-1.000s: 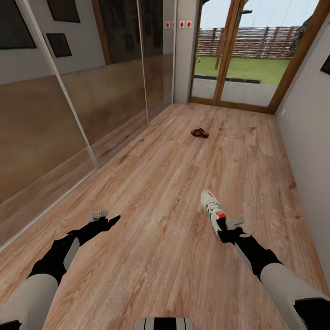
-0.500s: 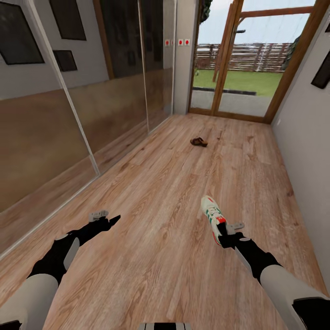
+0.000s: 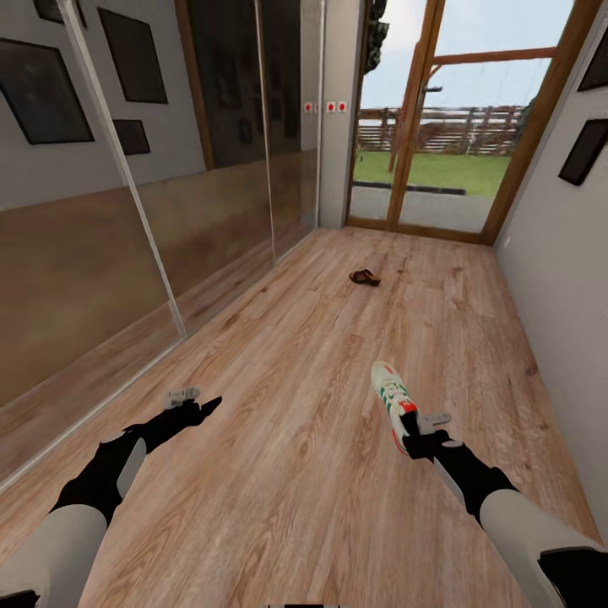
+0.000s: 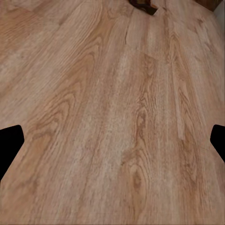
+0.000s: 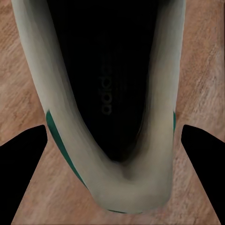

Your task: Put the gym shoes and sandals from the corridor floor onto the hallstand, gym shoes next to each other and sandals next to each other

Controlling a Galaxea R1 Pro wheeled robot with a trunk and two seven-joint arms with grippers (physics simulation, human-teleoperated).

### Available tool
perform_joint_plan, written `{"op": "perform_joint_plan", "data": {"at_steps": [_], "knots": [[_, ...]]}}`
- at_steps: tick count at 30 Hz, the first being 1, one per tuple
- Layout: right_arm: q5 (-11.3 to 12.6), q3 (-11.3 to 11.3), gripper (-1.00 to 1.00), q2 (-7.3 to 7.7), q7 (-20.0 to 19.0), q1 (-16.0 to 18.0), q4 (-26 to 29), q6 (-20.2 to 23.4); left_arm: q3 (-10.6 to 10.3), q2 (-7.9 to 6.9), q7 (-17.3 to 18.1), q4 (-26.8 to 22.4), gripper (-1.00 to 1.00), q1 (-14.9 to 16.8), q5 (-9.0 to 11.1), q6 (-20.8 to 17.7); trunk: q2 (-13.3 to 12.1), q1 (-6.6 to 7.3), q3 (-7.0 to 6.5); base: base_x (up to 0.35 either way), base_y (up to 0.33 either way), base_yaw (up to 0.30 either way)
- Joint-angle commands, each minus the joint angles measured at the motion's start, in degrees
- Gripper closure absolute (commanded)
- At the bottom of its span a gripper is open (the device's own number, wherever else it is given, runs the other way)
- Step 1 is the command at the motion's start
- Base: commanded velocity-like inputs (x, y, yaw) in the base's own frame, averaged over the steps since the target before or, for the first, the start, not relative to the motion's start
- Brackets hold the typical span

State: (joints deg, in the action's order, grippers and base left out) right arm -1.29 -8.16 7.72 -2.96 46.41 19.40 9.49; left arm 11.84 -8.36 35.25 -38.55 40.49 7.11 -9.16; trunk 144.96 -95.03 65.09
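A white gym shoe (image 3: 391, 399) with green stripes and a red tongue patch hangs just above the corridor floor (image 3: 295, 439), toe pointing away from me. My right gripper (image 3: 411, 432) is shut on its heel. In the right wrist view the gym shoe (image 5: 110, 93) shows its dark inside between the two black fingers. My left gripper (image 3: 205, 406) is open and holds nothing, low over bare planks (image 4: 112, 140). One dark brown sandal (image 3: 365, 277) lies far ahead on the floor, and the left wrist view catches that sandal (image 4: 143, 5) too. The hallstand is out of view.
Mirrored sliding doors (image 3: 152, 211) run along the left wall. A grey wall (image 3: 566, 279) closes the right side. A wood-framed glass door (image 3: 431, 177) to a garden ends the corridor. Open floor stretches between me and the sandal.
The whole head view has shifted, so the camera moved: more wall and door show and the sandal sits lower in the picture. Both arms and the held shoe keep their pose.
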Motion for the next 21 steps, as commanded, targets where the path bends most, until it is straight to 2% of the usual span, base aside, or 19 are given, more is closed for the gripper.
{"op": "perform_joint_plan", "data": {"at_steps": [1, 5, 18, 21], "knots": [[-0.1, -0.2, 1.0, 0.05, -0.1, 0.0, -0.2, -0.1, 0.1, 0.01, 0.3, 0.0, -1.0, 0.0, 0.5, -0.6, 0.0, 0.03, -0.18, 0.0, 0.0, 0.0], [0.0, -0.2, 1.0, 0.16, 0.0, 0.0, -1.6, -1.6, 0.1, 0.01, 0.2, 0.1, -1.0, 0.0, 0.5, -0.6, -0.1, 0.14, -1.07, 0.0, 0.0, 0.0], [0.1, -0.2, 1.0, 0.05, 0.0, 0.0, -4.3, -2.0, 0.1, 0.01, 0.3, 0.1, -1.0, 0.0, 0.5, -0.7, -0.2, 0.42, -3.5, 0.0, 0.0, 0.0], [0.1, -0.2, 1.0, 0.03, 0.0, 0.0, -4.3, -2.0, 0.1, 0.01, 0.3, 0.1, -1.0, 0.0, 0.5, -0.7, -0.2, 0.42, -3.5, 0.0, 0.0, 0.0]]}}
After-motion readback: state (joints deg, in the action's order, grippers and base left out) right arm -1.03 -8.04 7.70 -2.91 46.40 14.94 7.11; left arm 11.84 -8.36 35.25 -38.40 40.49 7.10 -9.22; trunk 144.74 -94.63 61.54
